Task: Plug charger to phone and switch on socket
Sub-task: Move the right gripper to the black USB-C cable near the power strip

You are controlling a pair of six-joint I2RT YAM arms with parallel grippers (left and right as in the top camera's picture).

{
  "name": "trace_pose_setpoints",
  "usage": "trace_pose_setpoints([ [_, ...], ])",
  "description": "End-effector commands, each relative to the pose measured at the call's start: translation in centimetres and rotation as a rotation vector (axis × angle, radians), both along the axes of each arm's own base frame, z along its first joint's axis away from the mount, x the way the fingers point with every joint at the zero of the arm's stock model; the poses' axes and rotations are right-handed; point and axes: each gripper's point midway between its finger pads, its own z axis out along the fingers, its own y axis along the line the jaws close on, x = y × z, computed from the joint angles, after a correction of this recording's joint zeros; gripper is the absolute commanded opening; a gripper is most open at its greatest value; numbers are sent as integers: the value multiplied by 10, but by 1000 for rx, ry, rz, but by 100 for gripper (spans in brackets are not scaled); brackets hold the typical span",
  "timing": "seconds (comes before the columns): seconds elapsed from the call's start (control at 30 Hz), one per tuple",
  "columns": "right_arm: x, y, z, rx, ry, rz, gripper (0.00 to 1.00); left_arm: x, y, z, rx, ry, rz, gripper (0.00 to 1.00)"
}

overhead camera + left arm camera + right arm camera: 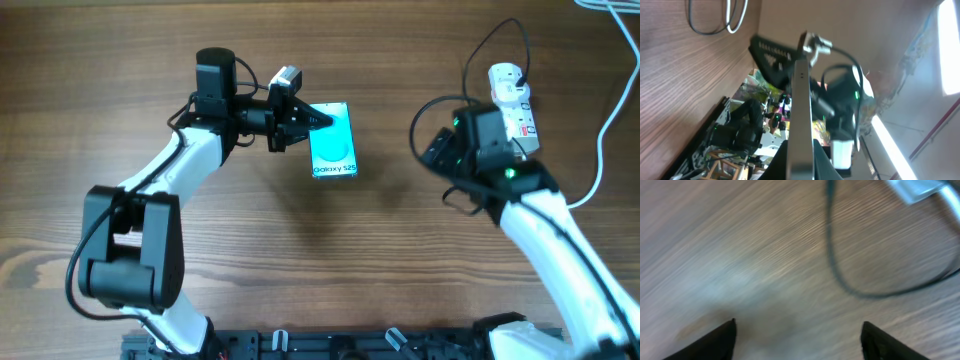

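Two arms: both reach out over the wooden tabletop (pixel 300 250), the left toward the middle and the right toward the far right corner.
Phone: the phone (pixel 335 145) is near the middle of the tabletop, cyan screen up, with its white strip reading "Galaxy S25" at the near end.
Left end effector: the left end effector (pixel 305 120) is turned on its side and closed on the phone's far left corner, one dark finger (pixel 322 118) lying over the screen. In the left wrist view the phone (pixel 802 115) shows edge-on as a thin grey slab. I can't tell whether it rests on the wood or is lifted a little.
Socket: the socket (pixel 522 118) lies at the far right, partly under the right wrist, red marks showing, well apart from the phone.
Charger: a white plug adapter (pixel 503 78) sits at the socket's far end. The charger (pixel 413 128) arcs away from it as a thin black cable and loops on the tabletop. I can't pick out its connector tip.
Right end effector: the right end effector (pixel 434 150) hovers just left of the socket by the cable loop. In the blurred right wrist view its fingertips (pixel 715 340) are spread wide with nothing between them.
White cord: a thick white cord (pixel 603 120) trails off past the socket at the right edge.
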Motion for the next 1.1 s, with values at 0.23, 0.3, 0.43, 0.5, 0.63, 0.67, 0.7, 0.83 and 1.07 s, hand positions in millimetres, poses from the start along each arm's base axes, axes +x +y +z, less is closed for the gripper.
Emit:
trace_pose_setpoints([
  [0.23,81,-73,-83,-74,45,-150,66,2,1,2,-24,-47,-24,4],
  [0.3,89,-76,-95,-74,37,-159,66,2,1,2,-24,-48,-23,4],
  [0.43,105,-76,-113,-71,5,-160,64,2,1,2,-24,-48,-23,4],
  [0.5,106,-76,-121,-71,10,-159,60,2,1,2,-24,-48,-23,4],
  [0.63,104,-72,-134,-88,44,-96,47,2,1,2,-24,-48,-23,4],
  [0.67,105,-69,-136,-87,46,-59,42,2,1,2,-24,-48,-23,4],
  [0.7,105,-64,-140,-81,54,-12,36,2,1,2,-24,-48,-23,4],
  [0.83,113,-30,-144,-12,22,237,22,3,2,2,-24,-48,-20,4],
  [1.07,85,49,-150,30,80,568,13,17,26,2,-22,-48,47,4],
])
